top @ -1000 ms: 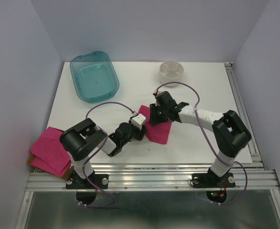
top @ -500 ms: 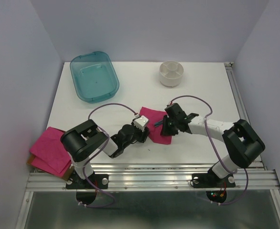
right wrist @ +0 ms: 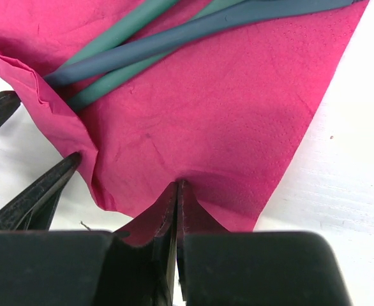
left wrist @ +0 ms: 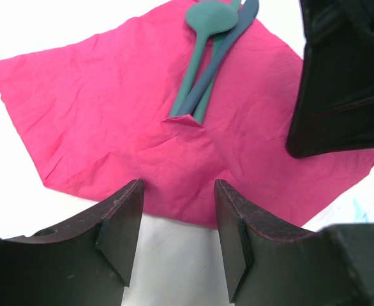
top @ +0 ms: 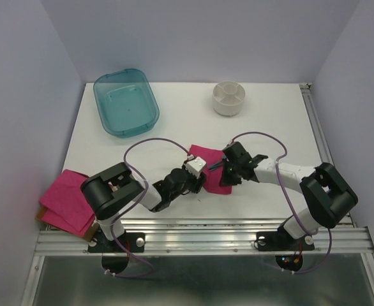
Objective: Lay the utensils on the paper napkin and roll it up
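Two grippers sat low at the near side of the paper napkin (left wrist: 104, 108), and a pile of more pink napkins (top: 64, 203) lay off to the left by the counter's (top: 270, 127) near edge. One of them, the right gripper (right wrist: 177, 186), was pressed together and pinched the near edge of the pink paper. Beside it, the left gripper (left wrist: 177, 188) was spread wide over the paper's left edge and held nothing. Just past them the napkin lay flat on the counter. On it lay the utensils (left wrist: 207, 67), side by side, with a small fold of paper over their handle ends. From the right gripper they lay straight ahead and slanted across its path, so I think a roll pushed away from that arm would wrap them. From the left gripper they pointed away, handles close and spoon bowl far. Way at the back stood a teal tub (top: 126, 102) and a white cup (top: 229, 98).
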### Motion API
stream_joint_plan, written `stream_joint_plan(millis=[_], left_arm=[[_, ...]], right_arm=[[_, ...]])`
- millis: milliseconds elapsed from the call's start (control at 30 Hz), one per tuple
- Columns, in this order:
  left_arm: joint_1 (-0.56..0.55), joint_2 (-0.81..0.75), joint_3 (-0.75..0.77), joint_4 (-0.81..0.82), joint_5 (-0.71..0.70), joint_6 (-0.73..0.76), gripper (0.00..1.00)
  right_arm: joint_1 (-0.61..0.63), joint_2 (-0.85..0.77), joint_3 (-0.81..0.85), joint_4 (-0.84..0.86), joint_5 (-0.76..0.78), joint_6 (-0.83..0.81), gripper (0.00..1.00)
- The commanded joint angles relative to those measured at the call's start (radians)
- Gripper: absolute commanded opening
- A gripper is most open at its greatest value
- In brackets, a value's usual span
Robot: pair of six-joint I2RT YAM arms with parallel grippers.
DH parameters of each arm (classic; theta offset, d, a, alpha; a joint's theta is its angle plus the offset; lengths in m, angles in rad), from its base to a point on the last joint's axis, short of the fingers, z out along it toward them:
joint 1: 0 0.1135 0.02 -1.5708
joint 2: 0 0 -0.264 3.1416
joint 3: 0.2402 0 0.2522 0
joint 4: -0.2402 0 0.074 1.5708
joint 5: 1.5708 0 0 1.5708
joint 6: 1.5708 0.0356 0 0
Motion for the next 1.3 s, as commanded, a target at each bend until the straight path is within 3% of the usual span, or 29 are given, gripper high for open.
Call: stream_joint_plan(millis=[0, 567, 733, 967, 1033, 1267], left_arm=[[-0.020, -0.002, 0.037, 0.015, -0.027, 0.044, 0.59], [-0.022, 0.041, 0.076, 0.026, 0.022, 0.089, 0.59], [-0.022, 0.039, 0.100, 0.005, 0.044, 0.093, 0.59], [-0.022, 0.044, 0.128, -0.015, 0.050, 0.078, 0.59], [-0.022, 0.044, 0.129, -0.018, 0.054, 0.079, 0.59], [-0.022, 0.054, 0.146, -0.027, 0.081, 0.092, 0.58]], right_arm=[[-0.002, -0.015, -0.018, -0.066, 0.049, -0.054, 0.04], [-0.042, -0.011, -0.005, -0.136, 0.091, -0.079, 0.06], [-0.054, -0.067, 0.014, -0.141, 0.080, -0.036, 0.24], [-0.059, -0.133, 0.049, -0.216, 0.149, 0.057, 0.39], [-0.062, -0.158, 0.045, -0.239, 0.178, 0.077, 0.62], [-0.074, -0.247, 0.031, -0.323, 0.229, 0.185, 0.61]])
